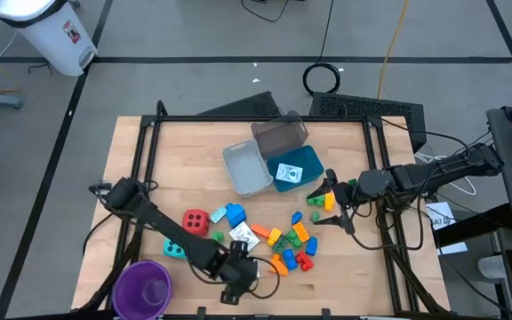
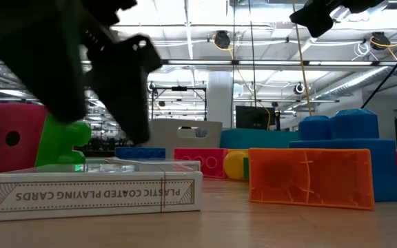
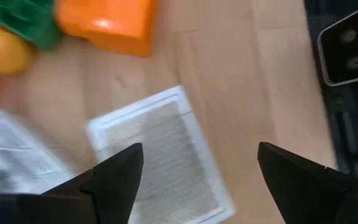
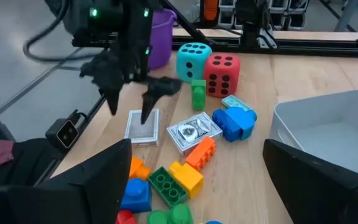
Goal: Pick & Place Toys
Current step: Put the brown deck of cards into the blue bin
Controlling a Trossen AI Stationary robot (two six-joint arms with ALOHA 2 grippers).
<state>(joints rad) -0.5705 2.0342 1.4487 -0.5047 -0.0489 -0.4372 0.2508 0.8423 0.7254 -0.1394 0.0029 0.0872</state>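
Overhead view spans the table (image 1: 132, 142); low view sits at tabletop; both wrist views share the card packet (image 3: 160, 162)

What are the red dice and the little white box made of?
The red dice looks like soft foam or matte plastic: dull, rounded corners, no glare. The white box looks like printed cardboard, maybe in clear wrap; it reads "plastic coated playing cards", and its top shines a little.

Left arm (image 2: 60, 62) blurred, cut off at top; red die (image 2: 12, 145) partly hidden.

bricks (image 1: 296, 242) right of dice (image 1: 196, 220) | packet (image 1: 244, 236) between | cup (image 1: 142, 286) left-front corner
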